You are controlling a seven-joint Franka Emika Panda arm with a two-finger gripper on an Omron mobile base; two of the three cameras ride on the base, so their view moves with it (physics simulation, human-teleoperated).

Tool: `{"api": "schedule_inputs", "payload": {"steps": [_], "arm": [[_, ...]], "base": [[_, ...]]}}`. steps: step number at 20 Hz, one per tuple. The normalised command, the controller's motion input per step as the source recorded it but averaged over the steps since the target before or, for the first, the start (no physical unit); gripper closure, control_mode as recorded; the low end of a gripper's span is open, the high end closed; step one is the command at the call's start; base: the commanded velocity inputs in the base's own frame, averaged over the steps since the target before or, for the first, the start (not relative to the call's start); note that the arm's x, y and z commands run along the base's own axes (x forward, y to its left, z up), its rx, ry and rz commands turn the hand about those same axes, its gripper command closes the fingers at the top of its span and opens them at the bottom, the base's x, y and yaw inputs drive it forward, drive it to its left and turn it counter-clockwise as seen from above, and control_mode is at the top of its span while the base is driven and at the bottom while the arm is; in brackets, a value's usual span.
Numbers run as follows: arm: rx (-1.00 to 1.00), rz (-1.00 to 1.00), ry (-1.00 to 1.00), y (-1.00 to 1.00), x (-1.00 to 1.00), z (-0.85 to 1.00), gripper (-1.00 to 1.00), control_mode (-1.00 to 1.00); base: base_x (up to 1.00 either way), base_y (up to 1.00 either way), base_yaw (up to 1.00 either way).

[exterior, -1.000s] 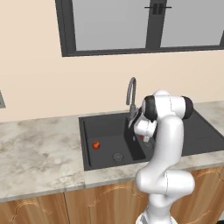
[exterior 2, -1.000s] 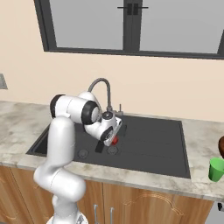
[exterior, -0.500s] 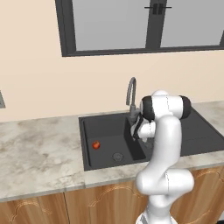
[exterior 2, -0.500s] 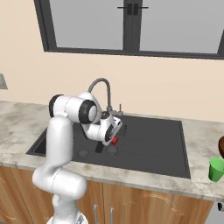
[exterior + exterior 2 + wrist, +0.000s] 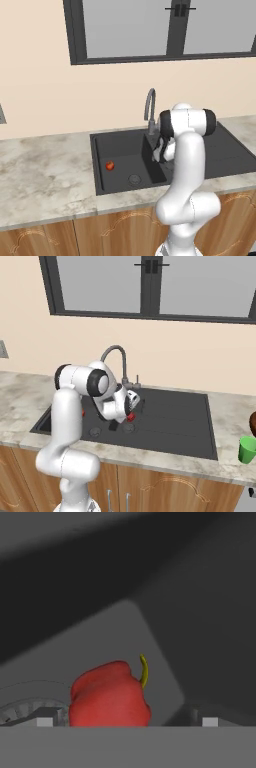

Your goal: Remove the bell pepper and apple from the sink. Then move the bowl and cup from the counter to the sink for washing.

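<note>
**Inspector:** Left base view, report.

**Operator:** The apple (image 5: pixel 109 165) sits on the floor of the sink (image 5: pixel 120 140), left basin, well apart from my arm, which reaches down over the divider.

**Inspector:** Right base view?

**Operator:** The gripper (image 5: pixel 120 423) is low in the basin, the bell pepper (image 5: pixel 131 417) just beside it. The cup (image 5: pixel 246 449) stands on the tabletop (image 5: pixel 225 406), far right.

**Inspector:** Hand view?

**Operator:** The pepper sits straight ahead between my fingertips (image 5: pixel 45 722), stem up. Jaws are spread wide, gripping nothing. I judge a short advance brings them around it.
</note>
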Motion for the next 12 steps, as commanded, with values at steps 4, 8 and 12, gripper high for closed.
{"api": "schedule_inputs", "payload": {"steps": [4,8,12], "arm": [[0.00,-0.04,0.00,0.00,-0.01,-0.08,-1.00,-1.00],[0.00,-0.02,0.06,0.00,-0.02,-0.07,-1.00,-1.00],[0.00,0.00,0.04,0.01,0.00,-0.09,-1.00,-1.00]], "base": [[0.00,0.00,0.00],[0.00,0.00,0.00],[0.00,0.00,0.00]]}}
